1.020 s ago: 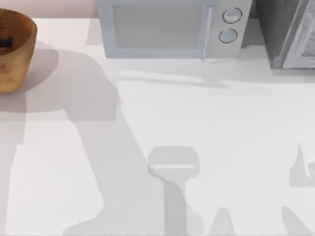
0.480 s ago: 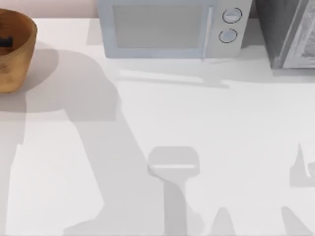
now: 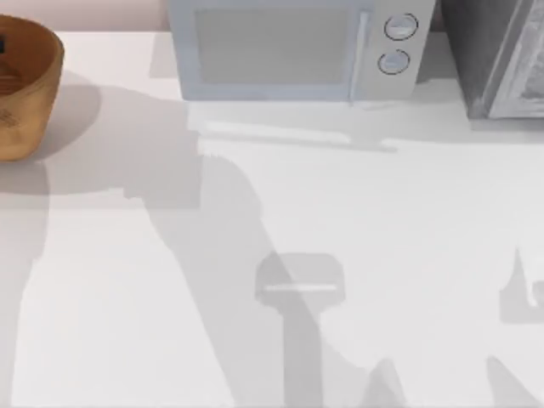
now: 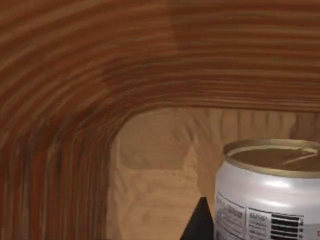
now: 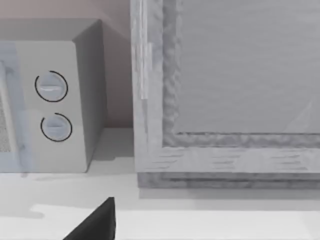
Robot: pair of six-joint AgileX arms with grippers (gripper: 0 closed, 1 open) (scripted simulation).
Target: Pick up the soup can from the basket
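soup can (image 4: 267, 192) stands upright inside the basket (image 3: 30, 93), which sits at the far left edge of the table (image 3: 357, 255). in my left wrist view the can's dull gold top and silvery side are close, with the ribbed basket wall curving around it and one dark fingertip (image 4: 199, 224) just beside it; i cannot tell how my left gripper's fingers stand. further right a microwave (image 3: 293, 49) sits at the back. my right gripper's state i cannot tell either.
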